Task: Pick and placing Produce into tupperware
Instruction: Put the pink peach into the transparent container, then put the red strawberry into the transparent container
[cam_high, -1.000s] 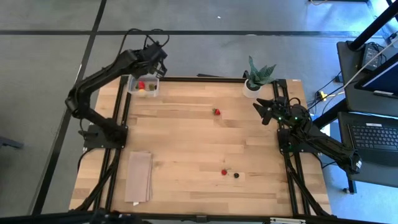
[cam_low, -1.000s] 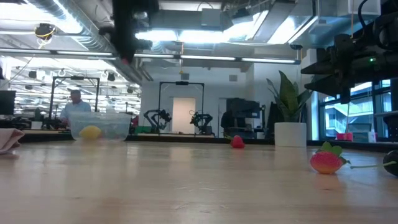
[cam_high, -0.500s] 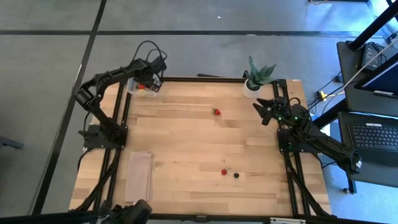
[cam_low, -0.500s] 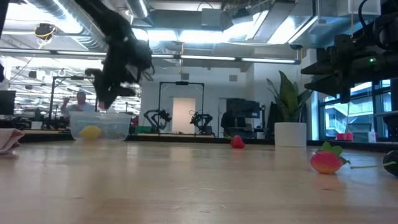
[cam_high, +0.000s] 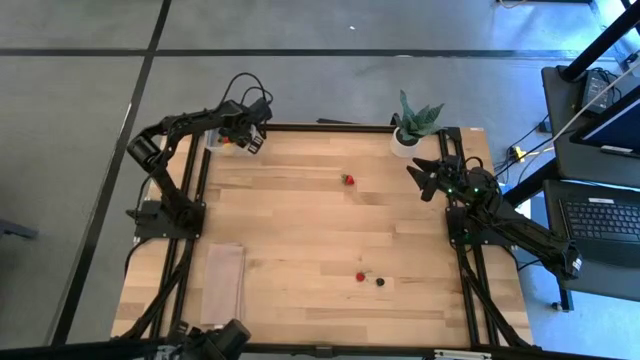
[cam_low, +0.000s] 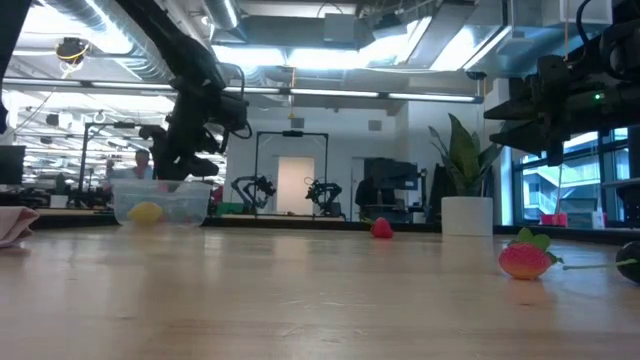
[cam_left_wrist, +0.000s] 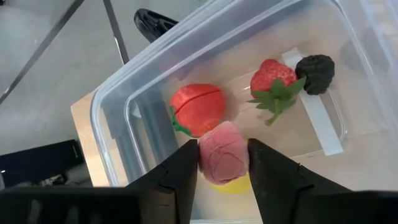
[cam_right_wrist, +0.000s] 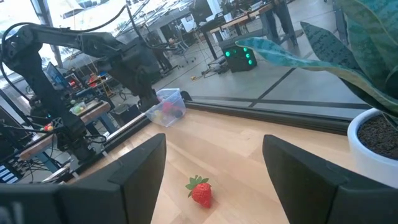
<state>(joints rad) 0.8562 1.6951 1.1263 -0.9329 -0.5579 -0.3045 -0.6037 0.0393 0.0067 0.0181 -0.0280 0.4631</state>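
We see the left gripper (cam_left_wrist: 222, 163) poised over the tupperware (cam_high: 222, 140), which sits at the upper left corner of the table (cam_high: 330, 230) in the high view. Its two fingers (cam_left_wrist: 180, 171) are closed narrowly on a pink rounded piece (cam_left_wrist: 222, 159), pressed on both sides. Below it in the box lie a red halved fruit (cam_left_wrist: 198, 108), a strawberry with green leaves (cam_left_wrist: 272, 79), a dark berry (cam_left_wrist: 314, 65) and a yellow piece (cam_left_wrist: 236, 184), the last mostly covered by the pink one.

The right gripper (cam_high: 425, 178) hangs at the right edge of the table in the high view, fingers spread wide and holding nothing. Just above it in that view stands a spiky green plant in a white pot (cam_high: 412, 125).

Loose on the wood are a strawberry (cam_high: 348, 180) near the upper middle, and lower down a second strawberry (cam_high: 360, 276) just beside a dark berry (cam_high: 380, 282). A folded tan cloth (cam_high: 223, 283) lies at the lower left.

From above, the left arm covers most of the tupperware. In the low view the box's clear wall (cam_low: 165, 205) shows only the yellow piece plainly, and a person (cam_low: 141, 165) behind it is partly hidden.

The tabletop is pale planked wood; beyond it lies a bright workshop.
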